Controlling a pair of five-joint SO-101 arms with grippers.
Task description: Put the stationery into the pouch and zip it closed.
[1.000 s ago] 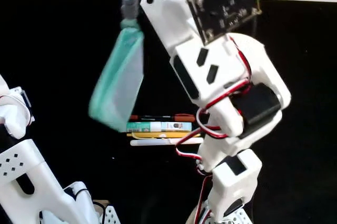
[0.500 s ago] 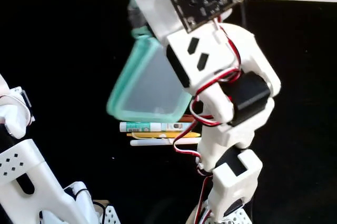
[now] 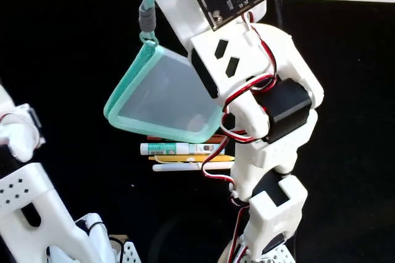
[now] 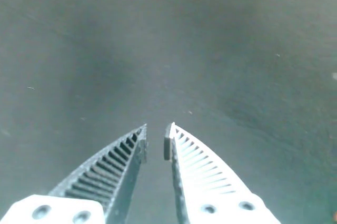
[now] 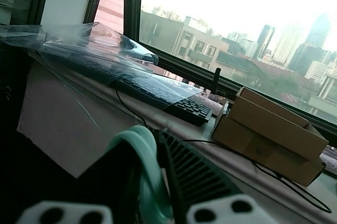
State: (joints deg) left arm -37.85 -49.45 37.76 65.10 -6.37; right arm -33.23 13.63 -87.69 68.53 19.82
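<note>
your right gripper: clamped on strap
pouch: hangs below it
stationery: lower still, under pouch
your left gripper: nearly closed, empty

an office, with a keyboard and cardboard box by a window overlooking city towers.

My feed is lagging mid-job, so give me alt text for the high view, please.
A teal-edged pouch with a translucent panel hangs tilted in mid-air by its strap, beside the raised right arm. Under it, several pens lie side by side on the black table. The left arm sits at the lower left corner.
</note>
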